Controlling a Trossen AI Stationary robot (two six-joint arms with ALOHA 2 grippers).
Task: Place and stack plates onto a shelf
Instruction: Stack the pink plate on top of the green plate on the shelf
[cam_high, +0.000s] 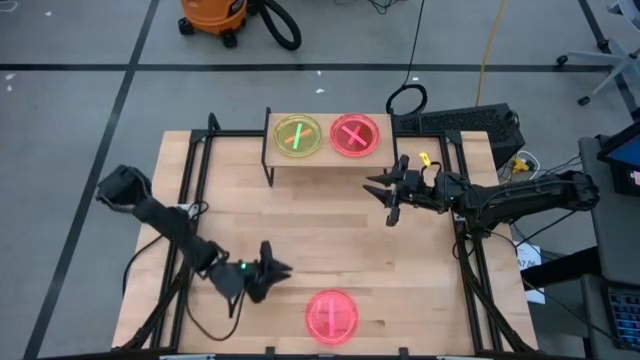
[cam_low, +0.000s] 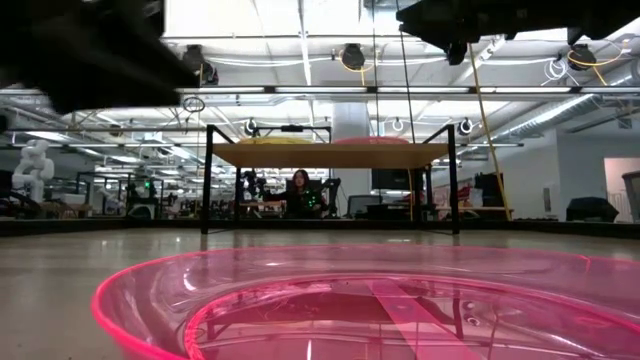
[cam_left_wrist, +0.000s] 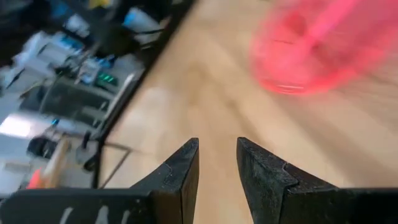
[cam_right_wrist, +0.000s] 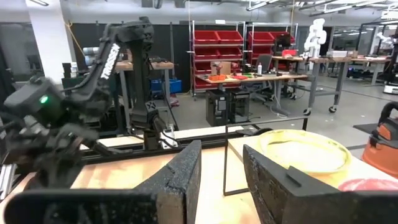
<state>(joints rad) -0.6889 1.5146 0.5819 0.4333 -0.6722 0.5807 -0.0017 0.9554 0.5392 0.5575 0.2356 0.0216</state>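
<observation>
A green plate and a pink-red plate sit side by side on the shelf, a small wood board on black legs at the table's far edge. Another pink-red plate rests flat on the table near its front edge and fills the foreground of the low view. My left gripper hovers left of that plate, open and empty, with the plate ahead of its fingers. My right gripper hangs in the air right of the shelf, open and empty, facing left across the table.
Black frame rails run along both sides of the table. A bulky black case and cables lie beyond the table's far right corner. Bare wood lies between the shelf and the near plate.
</observation>
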